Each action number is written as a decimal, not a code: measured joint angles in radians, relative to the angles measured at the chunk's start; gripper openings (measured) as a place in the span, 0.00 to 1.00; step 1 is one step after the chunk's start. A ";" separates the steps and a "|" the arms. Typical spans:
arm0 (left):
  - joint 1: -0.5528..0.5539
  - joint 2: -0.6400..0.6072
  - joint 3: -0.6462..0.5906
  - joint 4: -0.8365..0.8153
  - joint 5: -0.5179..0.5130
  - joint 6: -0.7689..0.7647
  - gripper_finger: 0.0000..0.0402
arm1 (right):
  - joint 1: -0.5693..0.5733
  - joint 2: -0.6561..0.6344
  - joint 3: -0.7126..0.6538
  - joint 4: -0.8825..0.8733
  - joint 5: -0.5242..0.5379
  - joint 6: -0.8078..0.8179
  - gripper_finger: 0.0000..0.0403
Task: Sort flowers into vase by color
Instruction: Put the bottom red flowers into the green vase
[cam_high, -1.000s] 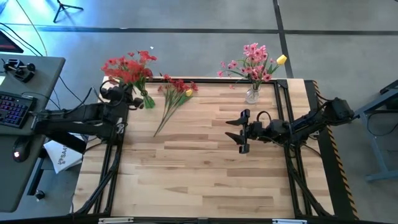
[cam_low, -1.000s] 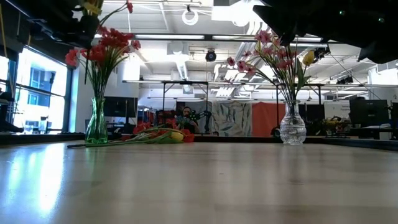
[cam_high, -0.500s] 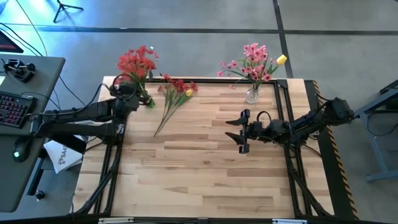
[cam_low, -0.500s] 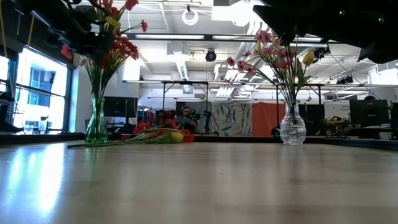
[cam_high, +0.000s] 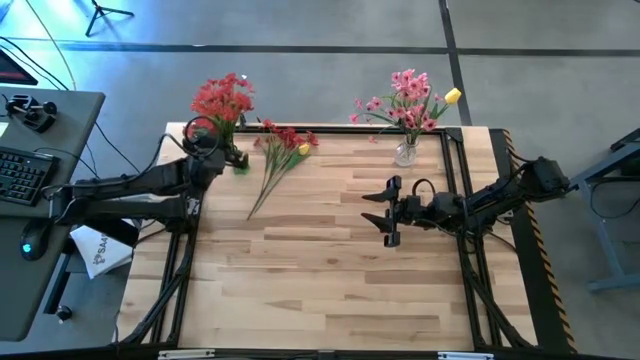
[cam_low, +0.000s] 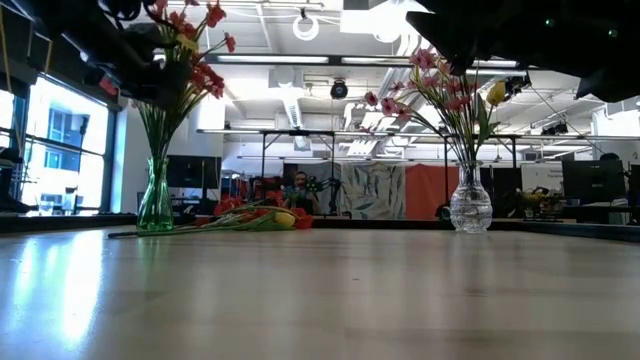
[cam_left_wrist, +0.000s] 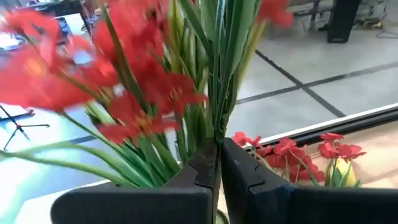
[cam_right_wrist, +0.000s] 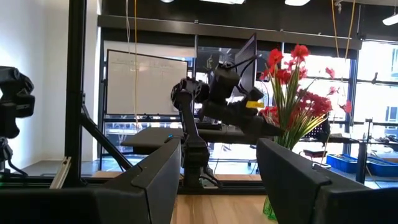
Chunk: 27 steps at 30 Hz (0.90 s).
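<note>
The left claw (cam_high: 226, 152) sits at the far left corner of the counter (cam_high: 330, 270), right over the green vase (cam_low: 155, 196), its fingers (cam_left_wrist: 193, 177) pressed together on a thin green stem of the red flowers (cam_high: 222, 97). A second ago that red bunch leaned out to the left of the vase, with the blossoms spread low over the counter's corner. Half a second ago it had swung upright, and now it stands slightly straighter again, the blossoms gathered above the vase mouth. In the low view the stems run down into the green vase while the dark arm crosses the blossoms near the top; the bunch has shifted a little to the right against the window since the last frame.

The loose flowers (cam_high: 281, 150) lie flat on the counter just beside the green vase, red blossoms with one yellow bloom toward the far edge and the stems pointing toward the counter's middle. They have not moved across the three moments.

The clear vase (cam_high: 406, 152) stands at the far right side, holding the pink flowers (cam_high: 405, 97) with a yellow bloom (cam_high: 453, 96) at its right. It is unchanged.

The right claw (cam_high: 385, 211) hangs over the counter near the clear vase, its fingers (cam_right_wrist: 155, 180) spread wide and holding nothing, in the same place as before.
</note>
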 joint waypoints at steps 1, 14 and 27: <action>0.000 0.000 -0.018 0.022 0.001 -0.003 0.00 | 0.000 0.000 0.000 -0.001 0.000 0.000 0.51; 0.000 -0.008 -0.063 0.003 0.127 -0.111 0.19 | 0.000 0.000 0.000 -0.001 0.000 0.000 0.51; 0.001 -0.076 0.119 -0.390 0.334 -0.244 0.33 | 0.000 0.000 0.000 -0.006 0.000 0.000 0.51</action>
